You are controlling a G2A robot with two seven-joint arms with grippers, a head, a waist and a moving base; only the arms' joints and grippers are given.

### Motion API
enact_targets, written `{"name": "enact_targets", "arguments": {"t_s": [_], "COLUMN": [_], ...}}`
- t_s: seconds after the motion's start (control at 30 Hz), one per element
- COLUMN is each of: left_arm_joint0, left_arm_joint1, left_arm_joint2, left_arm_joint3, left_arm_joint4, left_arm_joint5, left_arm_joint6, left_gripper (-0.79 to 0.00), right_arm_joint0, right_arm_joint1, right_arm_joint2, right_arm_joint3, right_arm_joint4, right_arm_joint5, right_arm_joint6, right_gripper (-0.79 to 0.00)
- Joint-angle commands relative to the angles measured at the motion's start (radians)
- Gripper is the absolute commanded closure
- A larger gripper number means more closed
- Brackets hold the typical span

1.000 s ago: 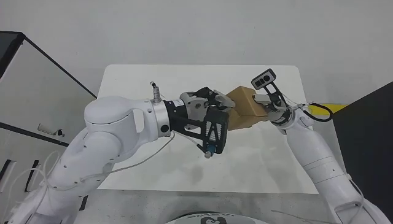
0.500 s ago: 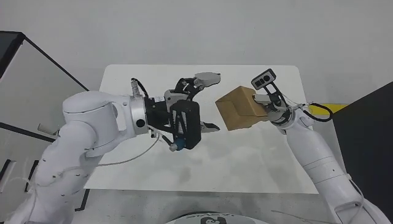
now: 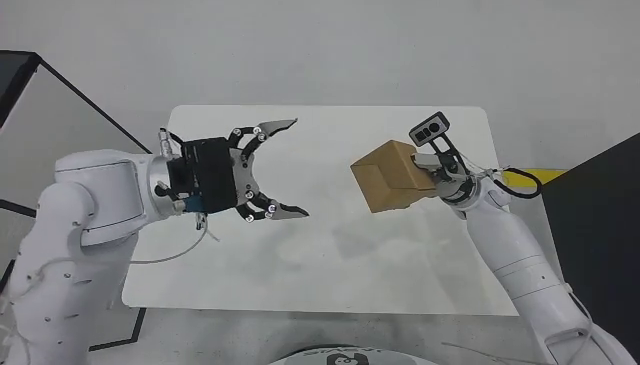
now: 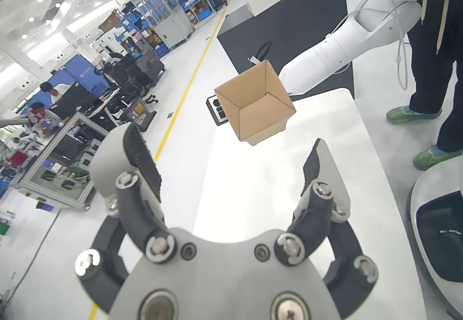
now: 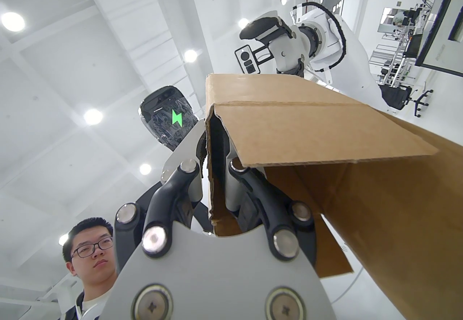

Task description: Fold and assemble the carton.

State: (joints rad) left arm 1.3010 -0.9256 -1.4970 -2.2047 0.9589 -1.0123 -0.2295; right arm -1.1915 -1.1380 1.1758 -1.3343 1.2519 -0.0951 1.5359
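While left tool (image 3: pixel 298 167) gapes empty, right tool (image 5: pixel 216 169) pinches carton (image 3: pixel 385 175) wall.

No words or numbers clear enough to read. Plain brown board on the carton (image 3: pixel 390 177), with no print made out on its faces. A green lightning-bolt sign on a dark screen (image 5: pixel 176 118) behind the carton in the right wrist view. Far back in the left wrist view, a small white round logo on a blue panel (image 4: pixel 82 72), any lettering beside it too small to tell.
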Motion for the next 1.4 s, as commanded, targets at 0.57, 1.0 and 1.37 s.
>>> {"name": "enact_targets", "arguments": {"t_s": [0.57, 1.0, 1.37], "left_arm_joint0": [0.089, 0.089, 0.089], "left_arm_joint1": [0.106, 0.106, 0.106], "left_arm_joint2": [-0.102, -0.102, -0.102], "left_arm_joint3": [-0.002, -0.002, -0.002], "left_arm_joint4": [-0.017, -0.017, -0.017], "left_arm_joint5": [0.000, 0.000, 0.000], "left_arm_joint6": [0.094, 0.094, 0.094], "left_gripper": [-0.785, -0.785, -0.785], "right_arm_joint0": [0.000, 0.068, 0.154], "right_arm_joint1": [0.000, 0.065, 0.088], "right_arm_joint2": [0.000, 0.179, 0.137], "right_arm_joint3": [0.000, -0.265, -0.494], "right_arm_joint4": [0.000, -0.679, -1.151], "right_arm_joint5": [0.000, -0.087, -0.091], "right_arm_joint6": [0.000, -0.096, -0.074], "right_gripper": [0.000, 0.000, 0.000]}}
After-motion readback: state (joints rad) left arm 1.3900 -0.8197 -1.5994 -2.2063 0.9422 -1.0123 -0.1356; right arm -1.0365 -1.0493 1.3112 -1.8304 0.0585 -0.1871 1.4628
